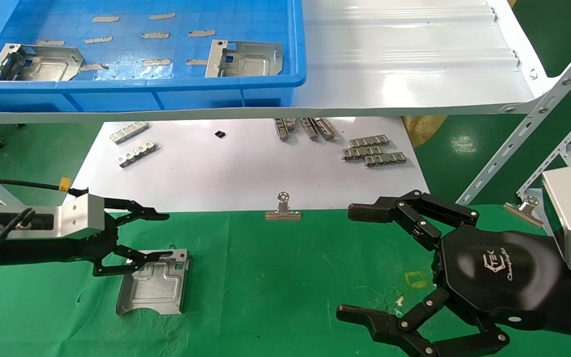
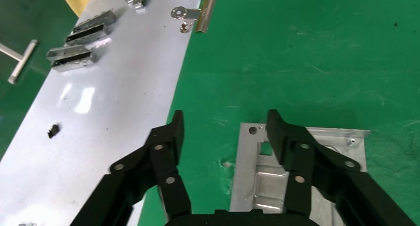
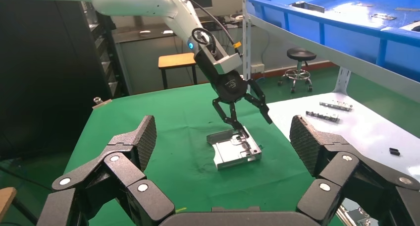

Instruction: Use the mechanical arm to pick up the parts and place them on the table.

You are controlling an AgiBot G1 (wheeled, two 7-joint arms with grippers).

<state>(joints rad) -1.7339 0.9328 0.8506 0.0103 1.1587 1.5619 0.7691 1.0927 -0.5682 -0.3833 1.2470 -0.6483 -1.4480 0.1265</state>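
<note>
One silver part (image 1: 154, 285) lies flat on the green table (image 1: 275, 277) at the left, its curved edge toward me. My left gripper (image 1: 159, 237) is open just above the part's far edge. One finger (image 2: 292, 151) is over the plate, the other (image 2: 166, 149) is over bare cloth. I cannot tell if the gripper touches the part. The part (image 2: 257, 184) is at the lower right of the left wrist view, under the gripper (image 2: 225, 124). Two more parts (image 1: 35, 62) (image 1: 246, 58) lie in the blue bin (image 1: 166, 91). My right gripper (image 1: 355, 263) is open and empty, high at the right.
A white sheet (image 1: 226, 168) behind the cloth holds grey ridged strips (image 1: 372, 151) and a small black piece (image 1: 220, 134). A binder clip (image 1: 283, 210) pins the cloth's far edge. A slanted metal strut (image 1: 528, 129) stands at the right. The right wrist view shows the left gripper (image 3: 247, 104) over the part (image 3: 237, 149).
</note>
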